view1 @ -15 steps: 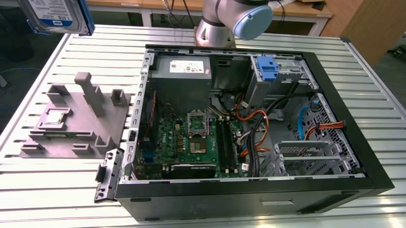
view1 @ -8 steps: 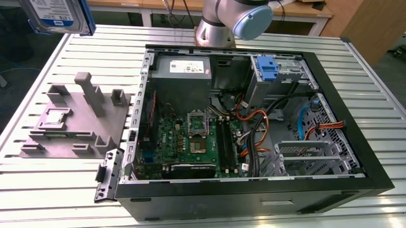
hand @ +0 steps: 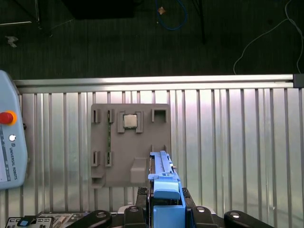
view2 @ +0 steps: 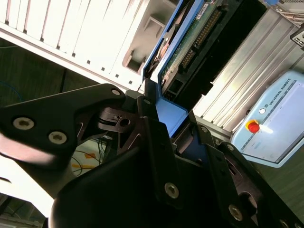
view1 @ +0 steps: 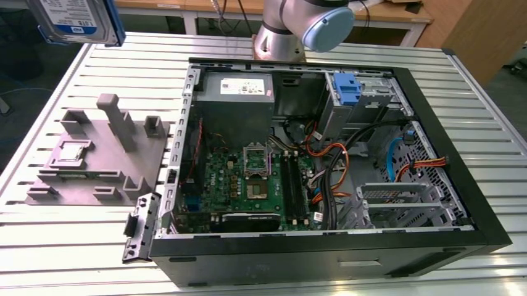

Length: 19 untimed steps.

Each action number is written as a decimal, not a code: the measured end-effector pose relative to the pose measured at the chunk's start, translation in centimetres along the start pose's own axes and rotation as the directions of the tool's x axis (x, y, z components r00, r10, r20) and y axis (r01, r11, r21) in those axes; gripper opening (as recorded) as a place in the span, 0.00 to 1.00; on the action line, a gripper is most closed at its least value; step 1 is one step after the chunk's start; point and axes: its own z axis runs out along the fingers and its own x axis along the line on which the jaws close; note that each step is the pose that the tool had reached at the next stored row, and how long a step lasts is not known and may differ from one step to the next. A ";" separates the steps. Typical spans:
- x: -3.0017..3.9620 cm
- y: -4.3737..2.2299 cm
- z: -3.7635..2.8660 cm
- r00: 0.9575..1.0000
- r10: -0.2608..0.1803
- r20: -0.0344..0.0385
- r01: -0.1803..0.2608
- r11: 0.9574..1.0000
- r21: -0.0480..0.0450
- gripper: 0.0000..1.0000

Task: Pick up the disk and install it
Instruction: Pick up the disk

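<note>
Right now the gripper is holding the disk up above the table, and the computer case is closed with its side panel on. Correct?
Not quite. The computer case is open, not closed: the exterior view shows its motherboard exposed. The rest holds: the gripper is shut on the disk, up above the table.

My remote view of a workshop bench.
Ribbed aluminium table (view1: 66, 259) over dark floor (hand: 142, 42); a wooden desk (view1: 165, 5) behind, loose cables (hand: 183, 19) on the floor.
</note>
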 end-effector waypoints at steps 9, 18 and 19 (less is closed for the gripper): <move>-0.01 -0.21 0.00 1.000 0.000 0.000 0.000 1.000 0.000 0.36; -0.02 -0.44 -0.01 1.000 0.000 0.000 0.000 1.000 0.000 0.36; -0.02 -0.46 -0.01 1.000 0.000 0.000 0.000 1.000 0.000 0.36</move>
